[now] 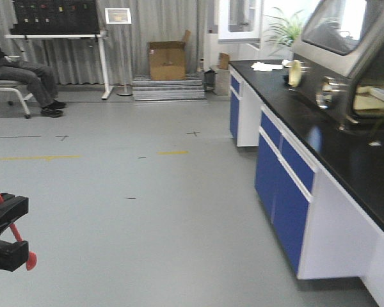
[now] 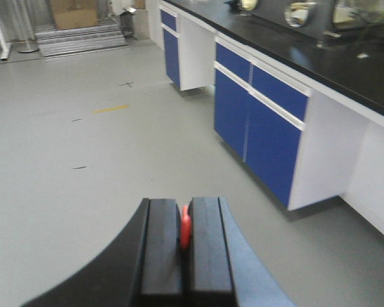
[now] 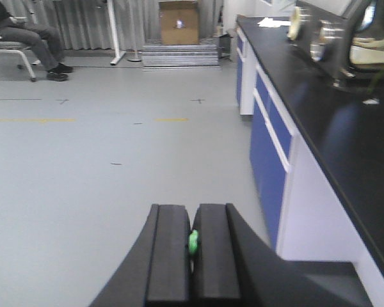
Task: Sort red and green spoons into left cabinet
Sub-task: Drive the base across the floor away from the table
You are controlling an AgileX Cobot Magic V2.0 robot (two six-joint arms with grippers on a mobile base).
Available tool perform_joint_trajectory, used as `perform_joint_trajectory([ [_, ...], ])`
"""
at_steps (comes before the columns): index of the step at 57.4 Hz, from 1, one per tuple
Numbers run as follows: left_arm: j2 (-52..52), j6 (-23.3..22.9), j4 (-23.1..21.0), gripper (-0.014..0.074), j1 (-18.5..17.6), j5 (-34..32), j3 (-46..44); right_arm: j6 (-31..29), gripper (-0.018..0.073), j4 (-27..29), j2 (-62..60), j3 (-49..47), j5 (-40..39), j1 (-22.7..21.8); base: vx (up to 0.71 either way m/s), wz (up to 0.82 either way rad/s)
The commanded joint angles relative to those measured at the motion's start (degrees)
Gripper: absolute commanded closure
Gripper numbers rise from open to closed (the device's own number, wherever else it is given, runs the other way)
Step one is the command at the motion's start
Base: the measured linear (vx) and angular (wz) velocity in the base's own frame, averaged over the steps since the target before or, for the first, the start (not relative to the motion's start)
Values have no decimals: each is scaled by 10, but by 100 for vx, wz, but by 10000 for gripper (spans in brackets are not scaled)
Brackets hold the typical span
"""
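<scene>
**At the fingers: both spoons held, the cabinet not yet reached**

Closest to us, on the left wrist view, the left gripper (image 2: pixel 185 211) has its two black fingers (image 2: pixel 165 249) pressed together on the red spoon (image 2: pixel 185 231). Only a sliver of red shows in the slit between them. From the front view the spoon hangs below that gripper, with its small bowl at the low end. On the right wrist view, the right gripper (image 3: pixel 193 214) is clamped the same way on the green spoon (image 3: pixel 193 243), of which we see just a bright green spot.

Beyond both grippers lies open grey floor (image 1: pixel 147 211), with nothing under the spoons. Further right runs a blue-fronted cabinet (image 1: pixel 288 185) under a black tabletop (image 1: pixel 345 153); we judge this is not the place meant. At the far wall stand a cardboard box (image 1: pixel 167 61) and a seated person (image 1: pixel 25 73).

We judge the picking-up is done, since each spoon is in hand. The left cabinet shows in none of our views, so finding it, reaching it and placing both spoons inside are all left to do.
</scene>
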Motion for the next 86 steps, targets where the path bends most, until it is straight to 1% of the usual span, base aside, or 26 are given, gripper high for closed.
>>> perform_joint_trajectory([
  [1,-7,-5,-6,601,-3,-48,-21,-1,562,-3,-1,-21,-48,-1,44,33],
  [41,-6,-5,-6,601,-3,-47,-21,-1,562,-3,-1,-21,-44,-1,52,26],
  [86,-6,-5,-6,601,-3,-46,-21,-1,562,-3,-1,-21,-44,-1,61,0],
])
